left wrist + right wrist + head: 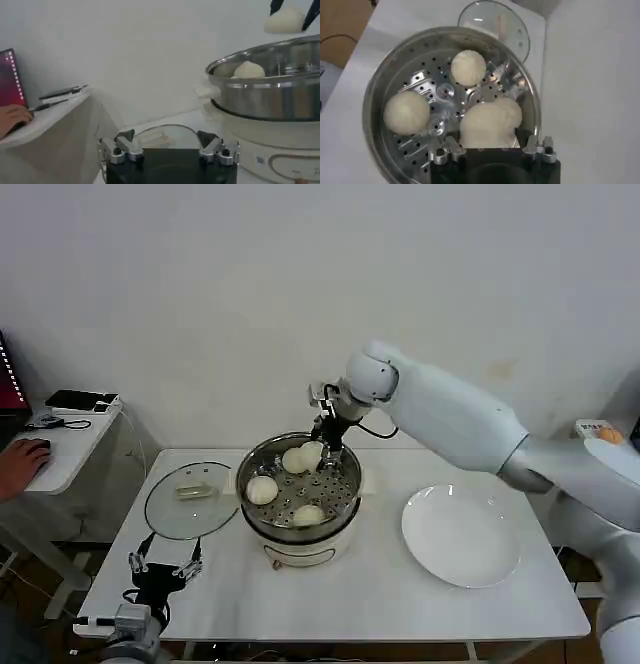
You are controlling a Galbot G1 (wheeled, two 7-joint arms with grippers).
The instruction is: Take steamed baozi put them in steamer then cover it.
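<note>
glass lid lay flat on white surface | white plate sat right | side desk held phone

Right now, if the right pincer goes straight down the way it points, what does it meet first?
Probably the steamer's perforated tray: the right pincer holds a baozi just above it, so the bun would touch down first.

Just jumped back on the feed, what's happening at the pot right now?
The right gripper holds a baozi between its fingers over the far side of the steamer, above the perforated tray. Three other baozi already sit on that tray. The white plate to the steamer's right is bare. The glass lid lies flat on the table to the steamer's left, so the pot is uncovered. The left gripper waits open near the table's front edge.
</note>
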